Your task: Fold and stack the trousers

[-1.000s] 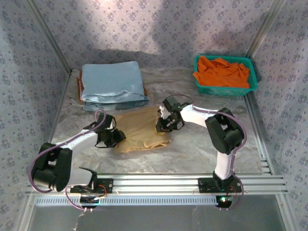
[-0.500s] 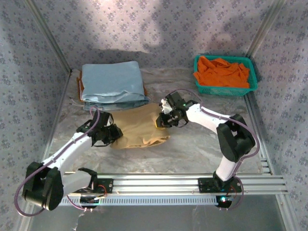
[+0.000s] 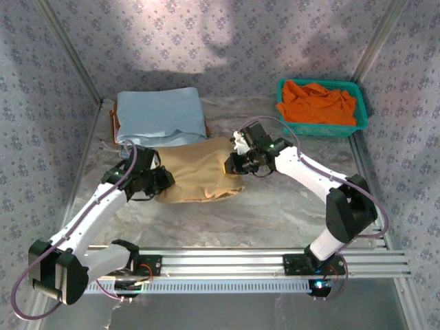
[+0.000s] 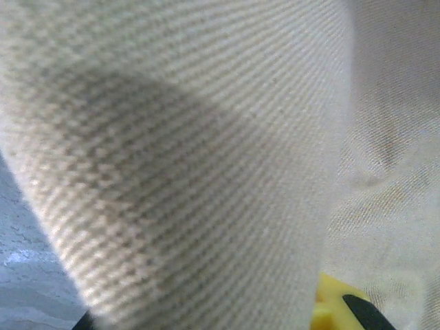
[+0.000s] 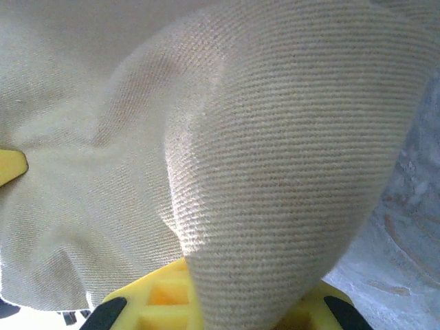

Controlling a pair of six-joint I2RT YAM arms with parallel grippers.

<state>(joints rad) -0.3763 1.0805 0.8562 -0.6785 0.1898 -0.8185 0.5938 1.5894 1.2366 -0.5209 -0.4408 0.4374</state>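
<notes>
Your left fingers (image 4: 328, 311) and right fingers (image 5: 148, 292) are each clamped shut on one end of the folded tan soft-cloth trousers (image 3: 199, 180), which hang above the counter (image 3: 275, 206) just beside the light blue folded cloth (image 3: 161, 115). Raise both ends evenly so the fold does not sag open.

Nothing legible. No text, label, brand, number or sign can be read in any view.
</notes>
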